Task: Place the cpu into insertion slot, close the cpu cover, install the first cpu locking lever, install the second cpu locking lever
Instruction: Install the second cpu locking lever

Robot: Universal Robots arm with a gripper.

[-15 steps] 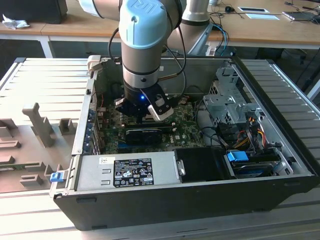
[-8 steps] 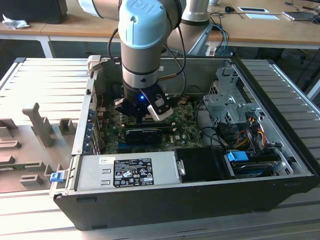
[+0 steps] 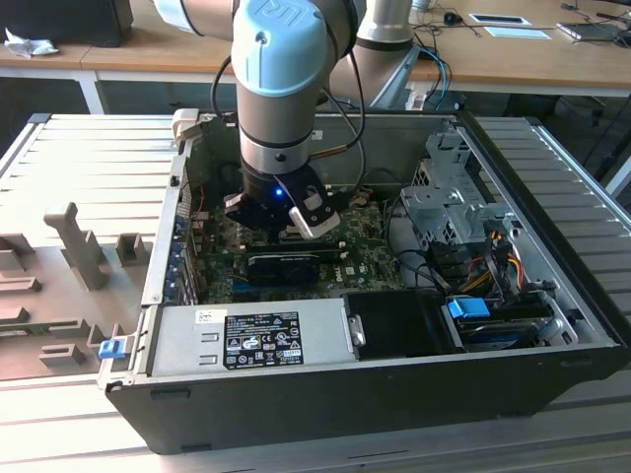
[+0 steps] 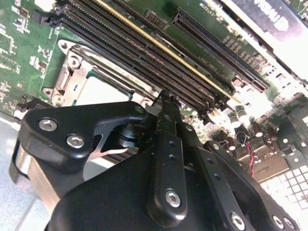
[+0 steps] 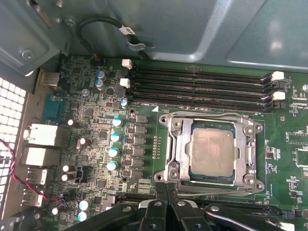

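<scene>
The cpu (image 5: 211,151), a dull silver square, lies in the insertion slot (image 5: 250,180) on the green motherboard. The cpu cover (image 5: 175,144) lies flat around it, and the chip shows through its window. One thin wire lever (image 5: 207,114) runs along the cover's edge by the memory slots; another (image 5: 226,193) runs along the opposite edge. My gripper (image 5: 166,186) is shut, its black fingertips together at a corner of the socket near that second lever, with nothing between them. In the second wrist view my gripper (image 4: 166,96) sits just beside the cover (image 4: 77,77). In the exterior view my gripper (image 3: 281,225) is low inside the open computer case.
Long black memory slots (image 5: 197,86) flank the socket. A row of capacitors (image 5: 115,137) stands beside it. In the case, a power supply (image 3: 256,340) is at the front, a black card (image 3: 286,261) lies under the wrist, and a drive cage (image 3: 454,197) with cables (image 3: 493,266) is on the exterior view's right.
</scene>
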